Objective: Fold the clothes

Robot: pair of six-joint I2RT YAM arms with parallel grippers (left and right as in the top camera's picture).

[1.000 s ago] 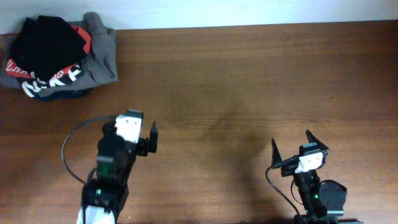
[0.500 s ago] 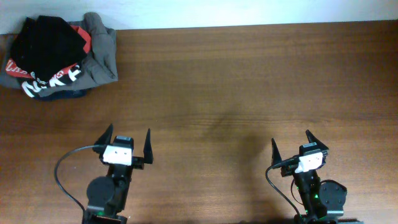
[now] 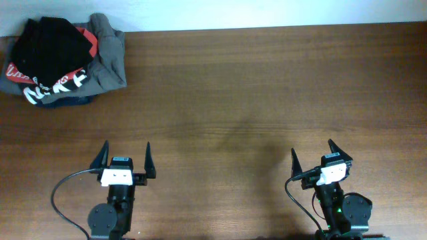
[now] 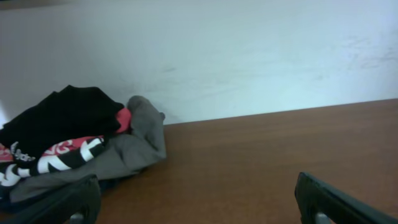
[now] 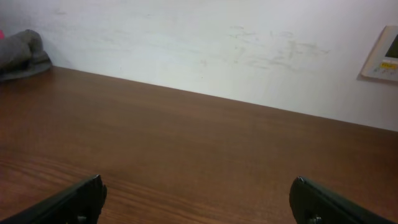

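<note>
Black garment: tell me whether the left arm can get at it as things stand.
Probably yes. The black garment tops the pile, uncovered, and nothing stands on the table between it and the open left gripper. Reach to that corner is unsure.

Left hand point(image 3: 127, 159): has moved back to the near edge of the tabletop point(image 3: 253, 87), and a little to the left.
Left hand's turn: was twisted sideways, now points straight ahead, fingers point(image 3: 148, 159) spread apart.
</note>
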